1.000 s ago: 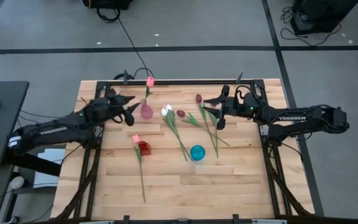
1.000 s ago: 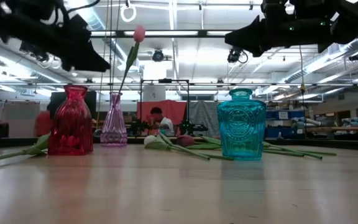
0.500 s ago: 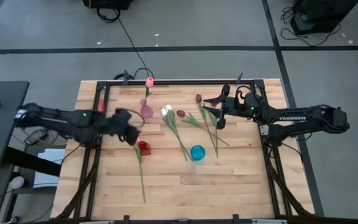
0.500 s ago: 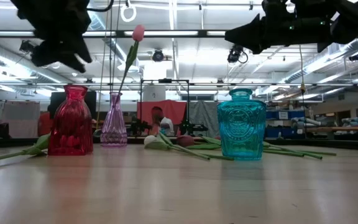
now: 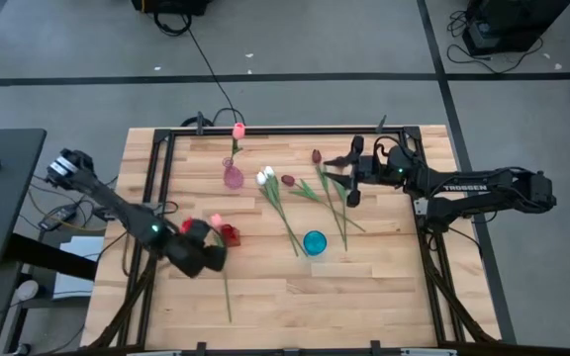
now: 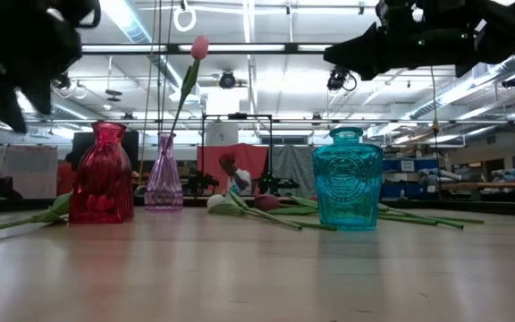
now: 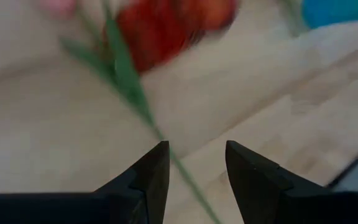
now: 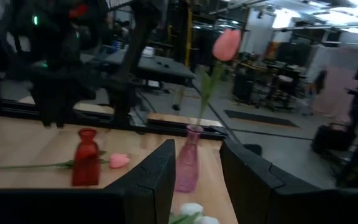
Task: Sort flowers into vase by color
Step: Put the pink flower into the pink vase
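Jaws on the left gripper stood parted, empty, above the pink tulip stem beside the red vase; right gripper jaws parted, empty, mid-desk.

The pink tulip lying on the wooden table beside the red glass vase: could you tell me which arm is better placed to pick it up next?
The left. Its open gripper hovers directly over that pink tulip's green stem, beside the red glass vase. The right gripper, also open, waits across the table among the white and maroon tulips.
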Controlling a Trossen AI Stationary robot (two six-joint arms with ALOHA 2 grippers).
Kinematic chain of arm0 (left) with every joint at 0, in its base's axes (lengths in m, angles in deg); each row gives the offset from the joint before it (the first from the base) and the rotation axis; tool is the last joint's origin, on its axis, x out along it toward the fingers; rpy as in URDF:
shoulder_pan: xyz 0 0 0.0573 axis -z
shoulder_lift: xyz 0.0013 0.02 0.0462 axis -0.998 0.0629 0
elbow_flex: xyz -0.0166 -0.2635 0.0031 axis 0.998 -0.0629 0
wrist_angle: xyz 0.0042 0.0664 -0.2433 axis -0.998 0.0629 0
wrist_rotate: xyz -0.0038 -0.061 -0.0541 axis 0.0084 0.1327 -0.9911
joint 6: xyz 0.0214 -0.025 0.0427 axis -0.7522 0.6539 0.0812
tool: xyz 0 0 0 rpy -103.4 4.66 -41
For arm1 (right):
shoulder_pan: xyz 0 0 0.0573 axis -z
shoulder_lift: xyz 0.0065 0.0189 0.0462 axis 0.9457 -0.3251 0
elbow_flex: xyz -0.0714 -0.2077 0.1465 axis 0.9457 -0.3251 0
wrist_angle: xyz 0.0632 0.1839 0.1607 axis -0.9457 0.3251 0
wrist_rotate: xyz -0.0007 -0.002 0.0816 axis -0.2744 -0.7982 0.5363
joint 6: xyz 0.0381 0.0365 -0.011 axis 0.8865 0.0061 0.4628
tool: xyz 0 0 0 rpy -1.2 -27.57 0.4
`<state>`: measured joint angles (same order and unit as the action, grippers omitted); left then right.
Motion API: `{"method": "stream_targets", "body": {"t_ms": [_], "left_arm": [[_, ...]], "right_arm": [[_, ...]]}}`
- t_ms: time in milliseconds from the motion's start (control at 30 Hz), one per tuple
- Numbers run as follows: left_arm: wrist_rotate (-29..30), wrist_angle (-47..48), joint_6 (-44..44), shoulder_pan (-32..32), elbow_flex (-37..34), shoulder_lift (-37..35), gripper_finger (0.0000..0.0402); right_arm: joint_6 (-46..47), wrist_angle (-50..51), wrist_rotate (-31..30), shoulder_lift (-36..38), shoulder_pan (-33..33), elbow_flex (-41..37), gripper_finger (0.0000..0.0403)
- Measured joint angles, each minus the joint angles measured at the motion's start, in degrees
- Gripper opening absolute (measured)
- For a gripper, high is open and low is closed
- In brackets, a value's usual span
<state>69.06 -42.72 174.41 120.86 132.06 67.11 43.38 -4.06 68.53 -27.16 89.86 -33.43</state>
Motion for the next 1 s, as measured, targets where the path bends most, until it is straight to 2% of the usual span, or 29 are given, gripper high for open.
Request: {"method": "stream_targets", "body": {"t_ms": [200,400,800,1000], "left_arm": [[-0.57,-4.59,4.72,1.54,-0.02,9.85,0.0161],[-3.39,-5.73,6.01,1.16,-0.04,15.92,0.0161],[-2.14,-4.89,5.59,-2.91,-0.61,18.13,0.0158],[-5.06,-6.66,0.78,-5.47,-0.61,19.6,0.0126]], "right_arm": [[1.63,-0.05,2.21,0.0,-0.47,0.0,0.014],[1.56,-0.05,2.2,0.0,-1.52,0.0,0.014],[1.49,1.42,1.83,0.0,-1.53,0.0,0.014],[1.47,1.27,1.83,0.02,-1.53,0.0,0.014]]}}
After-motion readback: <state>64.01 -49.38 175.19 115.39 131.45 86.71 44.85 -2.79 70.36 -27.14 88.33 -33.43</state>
